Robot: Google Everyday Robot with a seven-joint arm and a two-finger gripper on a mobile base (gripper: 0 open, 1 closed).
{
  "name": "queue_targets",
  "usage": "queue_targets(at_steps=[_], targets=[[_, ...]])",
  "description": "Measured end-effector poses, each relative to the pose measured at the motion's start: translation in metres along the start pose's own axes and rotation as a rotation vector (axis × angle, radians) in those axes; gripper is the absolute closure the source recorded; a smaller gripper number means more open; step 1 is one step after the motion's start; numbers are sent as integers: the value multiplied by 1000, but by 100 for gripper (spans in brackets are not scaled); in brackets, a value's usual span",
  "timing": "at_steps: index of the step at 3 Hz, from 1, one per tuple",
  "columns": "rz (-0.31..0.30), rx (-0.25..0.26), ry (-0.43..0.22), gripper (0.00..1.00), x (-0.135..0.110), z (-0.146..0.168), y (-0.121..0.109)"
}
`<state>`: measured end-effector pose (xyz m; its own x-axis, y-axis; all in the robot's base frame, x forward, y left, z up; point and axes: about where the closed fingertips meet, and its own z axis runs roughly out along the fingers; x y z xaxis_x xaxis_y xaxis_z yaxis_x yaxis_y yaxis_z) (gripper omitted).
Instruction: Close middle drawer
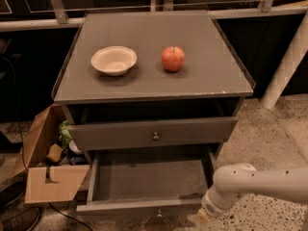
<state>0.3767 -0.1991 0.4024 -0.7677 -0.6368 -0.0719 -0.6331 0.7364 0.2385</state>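
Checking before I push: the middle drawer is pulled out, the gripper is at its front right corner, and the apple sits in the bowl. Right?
Not quite. The camera view shows the apple beside the bowl on the cabinet top, not in it. The rest holds: the middle drawer is pulled out, with the gripper at its front right corner.

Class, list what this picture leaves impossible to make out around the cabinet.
Camera view:
1. The arm behind the gripper, at the lower edge right of the open middle drawer: partly cut off by the frame.
2. Anything below the middle drawer: hidden by it.
3. What the cardboard box holds: too dark, blurred.
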Motion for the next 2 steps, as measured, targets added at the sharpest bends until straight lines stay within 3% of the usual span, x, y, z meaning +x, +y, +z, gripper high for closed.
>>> queue_targets(at_steps=[1, 2], targets=[[8, 35, -33, 100, -25, -5, -13], [5, 30, -28, 100, -24, -2, -12]])
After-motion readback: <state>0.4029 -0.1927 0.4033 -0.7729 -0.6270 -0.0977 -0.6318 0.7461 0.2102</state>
